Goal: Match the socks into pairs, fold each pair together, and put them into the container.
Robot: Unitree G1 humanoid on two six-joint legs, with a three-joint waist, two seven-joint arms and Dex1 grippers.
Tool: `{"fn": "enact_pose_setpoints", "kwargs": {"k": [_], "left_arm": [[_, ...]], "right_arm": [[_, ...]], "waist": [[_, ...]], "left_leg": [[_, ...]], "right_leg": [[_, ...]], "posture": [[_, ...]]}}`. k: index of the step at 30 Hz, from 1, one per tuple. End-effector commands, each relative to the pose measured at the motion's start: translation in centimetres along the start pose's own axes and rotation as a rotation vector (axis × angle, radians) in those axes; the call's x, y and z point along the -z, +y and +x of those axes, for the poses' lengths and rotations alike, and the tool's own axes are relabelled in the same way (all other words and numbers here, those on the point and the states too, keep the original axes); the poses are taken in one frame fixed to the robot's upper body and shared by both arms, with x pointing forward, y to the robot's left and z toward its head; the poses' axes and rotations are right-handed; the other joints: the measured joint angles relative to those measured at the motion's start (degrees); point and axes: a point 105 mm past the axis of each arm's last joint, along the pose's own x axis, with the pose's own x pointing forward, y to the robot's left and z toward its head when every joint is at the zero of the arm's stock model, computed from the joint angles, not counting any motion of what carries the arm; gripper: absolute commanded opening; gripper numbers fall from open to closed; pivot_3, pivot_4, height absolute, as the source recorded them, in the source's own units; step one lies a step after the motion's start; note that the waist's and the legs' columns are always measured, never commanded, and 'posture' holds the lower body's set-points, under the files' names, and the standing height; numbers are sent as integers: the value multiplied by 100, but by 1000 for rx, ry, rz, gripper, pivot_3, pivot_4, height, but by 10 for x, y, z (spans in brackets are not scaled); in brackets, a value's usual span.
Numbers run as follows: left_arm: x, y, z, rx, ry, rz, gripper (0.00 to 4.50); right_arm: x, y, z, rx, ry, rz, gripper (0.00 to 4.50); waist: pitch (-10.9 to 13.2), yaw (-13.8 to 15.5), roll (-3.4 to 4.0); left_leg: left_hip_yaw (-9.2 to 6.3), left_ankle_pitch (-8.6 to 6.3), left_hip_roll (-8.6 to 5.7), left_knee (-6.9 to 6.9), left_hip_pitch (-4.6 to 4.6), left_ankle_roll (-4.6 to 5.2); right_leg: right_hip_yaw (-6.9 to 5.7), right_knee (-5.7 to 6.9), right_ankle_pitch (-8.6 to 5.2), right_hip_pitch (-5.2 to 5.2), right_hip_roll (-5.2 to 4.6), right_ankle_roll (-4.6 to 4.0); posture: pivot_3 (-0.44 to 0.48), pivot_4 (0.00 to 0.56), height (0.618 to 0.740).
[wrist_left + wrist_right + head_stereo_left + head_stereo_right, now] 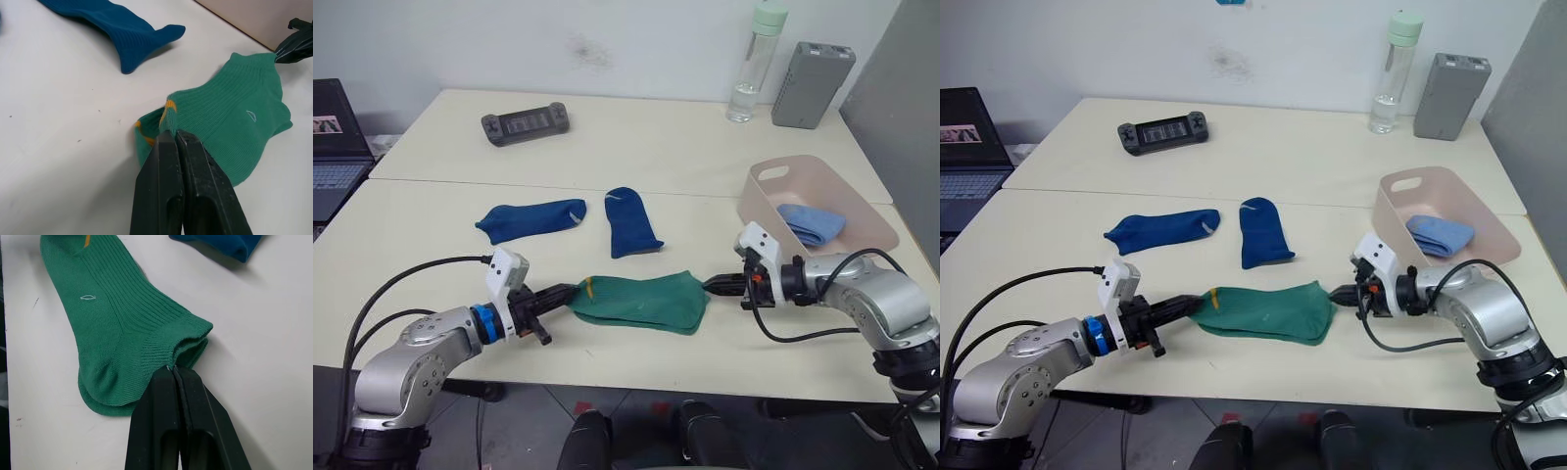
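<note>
Two green socks with yellow toe marks lie stacked flat near the table's front edge. My left gripper is shut on their toe end. At the opposite side my right gripper is shut on the cuff end. Behind them two dark blue socks lie apart: one on the left, the other beside it. The pale pink container stands at the right with a folded light blue pair inside.
A black game controller lies at the back left. A clear water bottle and a grey ribbed box stand at the back right. A laptop sits beyond the table's left end.
</note>
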Motion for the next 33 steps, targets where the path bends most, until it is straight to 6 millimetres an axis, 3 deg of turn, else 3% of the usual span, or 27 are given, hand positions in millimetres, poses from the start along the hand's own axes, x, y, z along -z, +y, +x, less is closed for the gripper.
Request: {"fn": "enact_pose_setpoints", "kwargs": {"k": [1,33], "left_arm": [[-5,-6,2,29,-17,34,0],[-1,5,-2,-14,4,46,0]], "right_arm": [[-6,2,-5,5,-4,-35,46],[-1,9,3,-6,1,-15,46]], "waist": [[0,0,0],[0,-3,0]], "left_leg": [[0,0,0,0,0,0],[0,0,0,0,0,0]], "right_leg": [[0,0,0,0,0,0],[-1,0,0,0,0,0]], "posture": [[0,150,740],[0,150,740]]}}
